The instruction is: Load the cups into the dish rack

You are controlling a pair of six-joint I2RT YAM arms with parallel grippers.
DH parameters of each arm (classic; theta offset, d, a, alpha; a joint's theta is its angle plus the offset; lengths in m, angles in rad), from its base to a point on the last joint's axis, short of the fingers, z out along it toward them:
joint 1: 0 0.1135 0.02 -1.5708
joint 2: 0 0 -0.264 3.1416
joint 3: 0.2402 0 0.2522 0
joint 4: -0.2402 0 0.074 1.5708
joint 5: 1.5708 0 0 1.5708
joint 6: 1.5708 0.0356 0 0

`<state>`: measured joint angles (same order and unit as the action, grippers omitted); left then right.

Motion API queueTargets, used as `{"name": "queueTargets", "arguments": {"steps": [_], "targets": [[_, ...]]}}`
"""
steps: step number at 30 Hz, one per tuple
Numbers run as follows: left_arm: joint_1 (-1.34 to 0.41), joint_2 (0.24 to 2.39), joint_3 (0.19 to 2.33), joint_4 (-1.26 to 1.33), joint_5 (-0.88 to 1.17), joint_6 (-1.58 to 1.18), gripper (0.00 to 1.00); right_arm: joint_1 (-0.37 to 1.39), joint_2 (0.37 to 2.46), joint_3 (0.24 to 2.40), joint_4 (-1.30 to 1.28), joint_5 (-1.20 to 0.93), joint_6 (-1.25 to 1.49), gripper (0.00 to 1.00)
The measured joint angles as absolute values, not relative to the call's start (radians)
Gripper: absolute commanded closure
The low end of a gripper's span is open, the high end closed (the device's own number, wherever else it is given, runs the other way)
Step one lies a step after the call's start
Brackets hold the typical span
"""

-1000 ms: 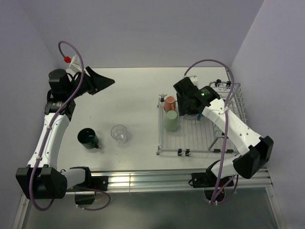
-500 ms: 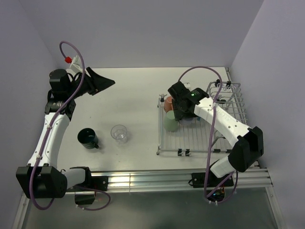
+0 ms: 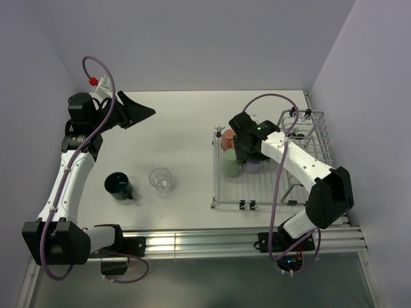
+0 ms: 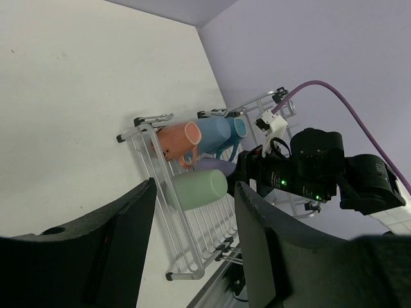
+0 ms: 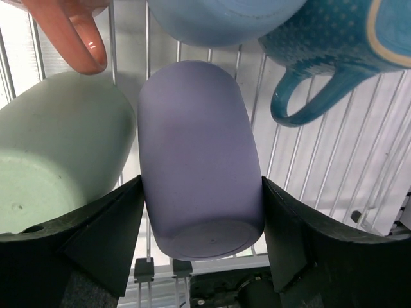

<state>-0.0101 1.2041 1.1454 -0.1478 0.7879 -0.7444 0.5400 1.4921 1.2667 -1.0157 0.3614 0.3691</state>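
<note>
The lavender cup point(image 5: 196, 147) lies on its side on or just above the rack point(image 5: 308, 179) wires, mid-frame in the right wrist view, its base toward the lower edge. The right fingers point(image 5: 96, 244) press against both flanks, gripping it across the body, likely so it can be laid into its gap without rolling. Just to its left lies the green cup point(image 5: 58, 160), also on its side and almost touching. Along the top edge sit the orange cup point(image 5: 87, 45), a pale blue cup point(image 5: 218, 19) and a blue cup point(image 5: 334, 45), with handles pointing down toward it. The row is tight, so the release probably calls for a straight lift clear of the neighbours. In the top view the dark mug point(image 3: 117, 185) and the glass point(image 3: 160, 179) stand left of centre on the tabletop point(image 3: 180, 128), well apart from the rack and not yet loaded. The left fingers point(image 4: 122, 244) are partly open with nothing between them. They hang at the upper left of the top view, seemingly parked out of the way.
</note>
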Motion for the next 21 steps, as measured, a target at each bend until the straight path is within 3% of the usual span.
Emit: {"name": "queueTargets", "arguments": {"steps": [6,11,21], "targets": [[-0.010,1.209,1.145,-0.148,0.788,-0.743,0.42,0.530,1.508,1.261,-0.992,0.354,0.361,0.32],[-0.010,1.209,1.145,-0.148,0.788,-0.743,0.42,0.527,1.508,1.256,-0.977,0.355,0.357,0.20],[-0.010,1.222,1.145,-0.149,0.787,-0.742,0.42,0.518,1.508,1.237,-0.959,0.354,0.354,0.14]]}}
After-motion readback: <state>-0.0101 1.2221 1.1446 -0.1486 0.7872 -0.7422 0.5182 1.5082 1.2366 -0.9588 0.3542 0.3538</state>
